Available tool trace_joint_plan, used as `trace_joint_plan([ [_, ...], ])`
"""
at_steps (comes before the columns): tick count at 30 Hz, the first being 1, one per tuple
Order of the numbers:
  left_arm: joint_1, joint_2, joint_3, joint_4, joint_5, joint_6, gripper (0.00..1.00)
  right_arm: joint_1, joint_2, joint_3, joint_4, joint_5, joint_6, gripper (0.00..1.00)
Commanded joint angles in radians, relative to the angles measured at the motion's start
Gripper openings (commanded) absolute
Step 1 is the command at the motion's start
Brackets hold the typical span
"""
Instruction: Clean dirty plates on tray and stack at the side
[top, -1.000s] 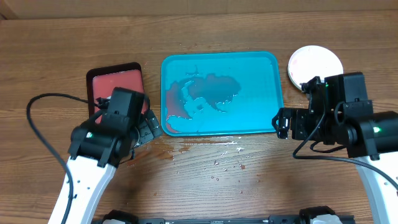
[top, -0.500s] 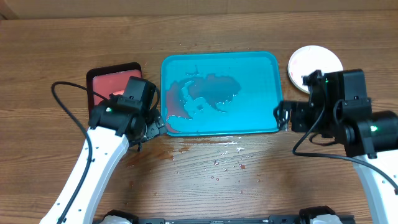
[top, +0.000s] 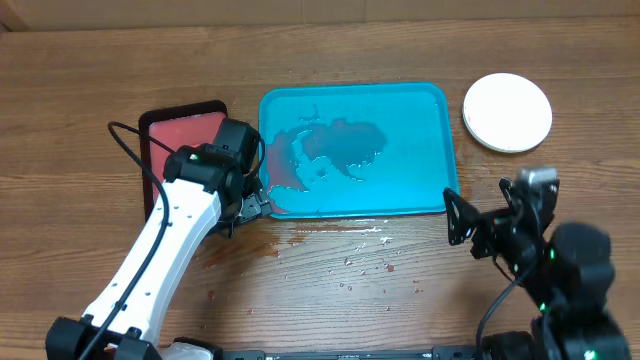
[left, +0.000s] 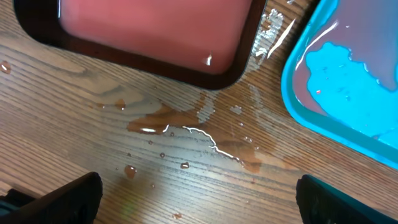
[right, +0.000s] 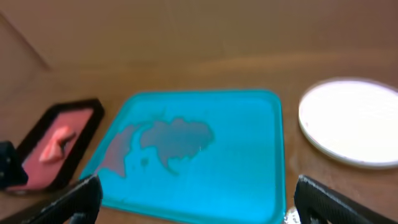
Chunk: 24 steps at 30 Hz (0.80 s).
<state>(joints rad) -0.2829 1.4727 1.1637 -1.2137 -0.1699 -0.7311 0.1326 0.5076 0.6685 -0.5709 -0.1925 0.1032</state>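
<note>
Turquoise, red and white on streaked brown wood.
The bench (top: 350, 320) is mid-brown with darker lengthwise grain, dotted with clear and reddish-brown drops (left: 186, 132). The tray (top: 420, 160) is bright turquoise; a wet patch (top: 340, 145) on it reads as darker teal, turning murky red-brown towards its left end. The small tray (top: 185, 135) is salmon-red inside a black rim. The plate (top: 507, 112) is plain white with a faintly greyer edge. Both arms are white, and the left gripper (top: 248, 203) and right gripper (top: 455, 218) are black.
</note>
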Motion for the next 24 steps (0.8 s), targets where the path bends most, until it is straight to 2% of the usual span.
trace_joint_plan([
  [1, -0.006, 0.018, -0.003, -0.001, -0.021, -0.017, 1.00, 0.005, -0.096, -0.116, 0.082, -0.006, -0.007, 1.00],
  [7, -0.006, 0.027, -0.003, -0.001, -0.021, -0.017, 1.00, 0.005, -0.248, -0.302, 0.275, 0.001, -0.007, 1.00],
  [16, -0.006, 0.027, -0.003, -0.001, -0.021, -0.017, 1.00, 0.005, -0.349, -0.517, 0.552, 0.001, -0.007, 1.00],
  [24, -0.006, 0.027, -0.003, -0.001, -0.021, -0.017, 1.00, -0.004, -0.451, -0.614, 0.637, 0.056, -0.007, 1.00],
])
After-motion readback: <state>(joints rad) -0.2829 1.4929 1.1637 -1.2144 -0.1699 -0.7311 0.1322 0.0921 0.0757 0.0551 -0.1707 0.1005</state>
